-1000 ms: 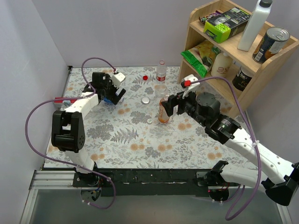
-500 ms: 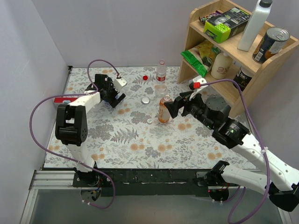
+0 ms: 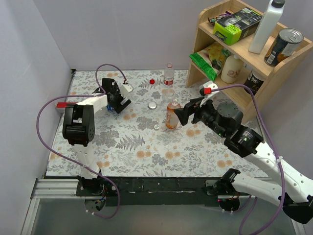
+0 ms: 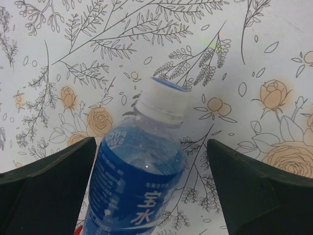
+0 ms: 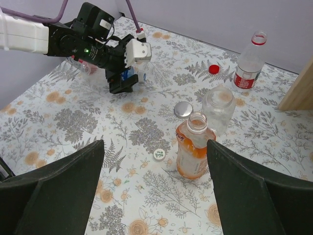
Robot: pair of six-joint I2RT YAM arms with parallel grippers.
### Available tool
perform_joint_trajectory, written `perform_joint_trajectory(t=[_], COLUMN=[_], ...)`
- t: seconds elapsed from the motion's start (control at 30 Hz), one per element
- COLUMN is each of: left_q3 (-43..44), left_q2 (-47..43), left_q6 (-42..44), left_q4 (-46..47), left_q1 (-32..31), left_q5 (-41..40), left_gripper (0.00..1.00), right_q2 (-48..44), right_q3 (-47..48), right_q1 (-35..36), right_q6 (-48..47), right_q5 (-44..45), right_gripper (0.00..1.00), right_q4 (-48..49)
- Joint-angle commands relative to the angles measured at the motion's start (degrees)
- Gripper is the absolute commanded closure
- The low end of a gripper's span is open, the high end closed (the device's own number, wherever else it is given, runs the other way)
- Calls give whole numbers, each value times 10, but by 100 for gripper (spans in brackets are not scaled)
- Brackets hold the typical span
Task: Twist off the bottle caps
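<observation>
Wearing its bluish-white cap (image 4: 162, 100), the blue-labelled bottle (image 4: 134, 196) sits between the jaws of the released left gripper (image 4: 151, 147). Right gripper (image 5: 155, 144) likewise released, empty. Orange-liquid bottle (image 5: 191, 152) stands uncapped on the counter (image 5: 73, 122).

Blue-labelled bottle (image 4: 136, 183), base beyond bottom edge

Blue-label bottle (image 4: 139, 181) glossy clear plastic w/ matt cap (image 4: 162, 100), fingers (image 4: 44, 196) matt black, shelf (image 3: 268, 90) bare wood.
</observation>
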Motion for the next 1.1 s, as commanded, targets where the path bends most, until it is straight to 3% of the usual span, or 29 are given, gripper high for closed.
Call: perform_joint_trajectory(t=[0.0,0.03,0.27,0.43,0.63,0.7,0.77,0.8,0.93,1.07], left_q3=[5,5,-12,-11,-11,-66,-116,-147,-259,-299], left_q2=[-2,-6,-49,-106,-258,-314,-398,-423,-510,-560], left_q6=[-7,-14,-70,-160,-332,-391,-428,-475,-550,-547], left_q4=[-5,-4,-5,10,21,77,135,199,294,301], left_q1=[3,3,0,-12,-13,-15,-17,-23,-39,-80], left_q5=[-21,-21,-1,11,164,270,326,371,442,434], left_gripper=[8,19,41,47,49,49,49,49,49,50], right_q2=[-14,-12,-4,-4,9,28,45,64,116,157], right_q3=[-2,-4,-12,-3,32,44,67,74,118,157], right_q1=[1,2,2,2,3,3,7,12,52,89], right_q6=[3,3,7,12,44,64,78,86,99,116], right_q5=[14,14,-1,-12,-47,-81,-120,-124,-112,-92], right_gripper=[9,9,9,11,16,18,22,23,24,24], right_q4=[13,14,28,29,32,44,54,67,83,111])
